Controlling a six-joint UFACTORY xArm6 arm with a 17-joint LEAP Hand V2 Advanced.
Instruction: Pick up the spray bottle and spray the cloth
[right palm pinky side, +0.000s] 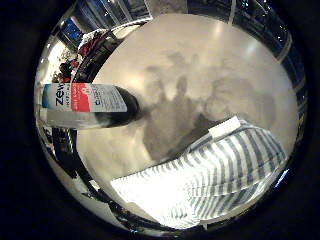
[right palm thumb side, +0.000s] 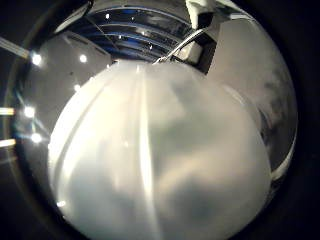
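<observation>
1. Below the palm, a striped cloth (right palm pinky side: 215, 175) is lying on the pale counter (right palm pinky side: 200, 60).
2. Beside it, apart, the spray bottle (right palm pinky side: 87, 105) is standing.
3. Whether the hand (right palm thumb side: 202, 30) is wide or curled, I cannot tell.

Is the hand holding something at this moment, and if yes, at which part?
Nothing appears held: the spray bottle stands on the table, beside the striped cloth. The fingers cannot be judged.

Only print in view: label (right palm pinky side: 82, 97) on spray bottle (right palm pinky side: 90, 105) standing on bench (right palm pinky side: 200, 60). Label banded white, red and pale grey. Dark lettering on white band cut off at the edge; smaller lines on red and grey bands illegible. White tag (right palm pinky side: 226, 128) on striped cloth (right palm pinky side: 215, 175): no legible print. Thumb-side view: no text.
</observation>
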